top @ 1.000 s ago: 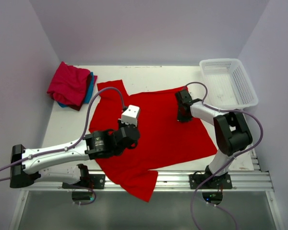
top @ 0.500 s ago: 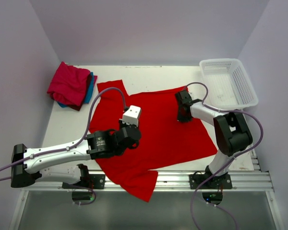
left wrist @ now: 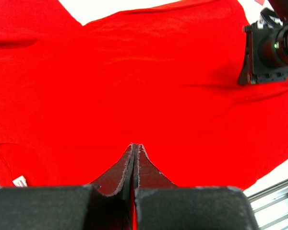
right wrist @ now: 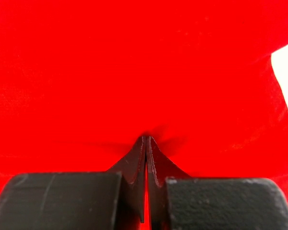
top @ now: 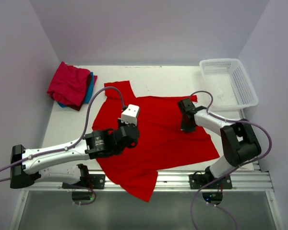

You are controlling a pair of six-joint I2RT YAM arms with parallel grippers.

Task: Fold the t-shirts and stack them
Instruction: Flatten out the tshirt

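Note:
The large bright red t-shirt (top: 158, 136) lies spread open across the middle of the table, one lower corner hanging over the near edge. It fills the left wrist view (left wrist: 134, 72) and the right wrist view (right wrist: 134, 62). My left gripper (top: 130, 128) (left wrist: 135, 145) is shut, its tips high above the shirt's middle left. My right gripper (top: 186, 127) (right wrist: 147, 138) is shut near the shirt's upper right, with cloth puckered at its tips. The crimson-pink t-shirt (top: 68, 85) lies folded on the teal-blue t-shirt (top: 90, 88) at the far left.
A white mesh basket (top: 229, 84) stands at the far right corner. The right arm's wrist (left wrist: 269, 48) shows in the left wrist view. The table's near edge has a metal rail (top: 182, 178).
My right gripper has moved nearer and slightly right, dragging the red shirt's upper part with it. The far sleeve and top right corner shifted right. The left gripper has hardly moved.

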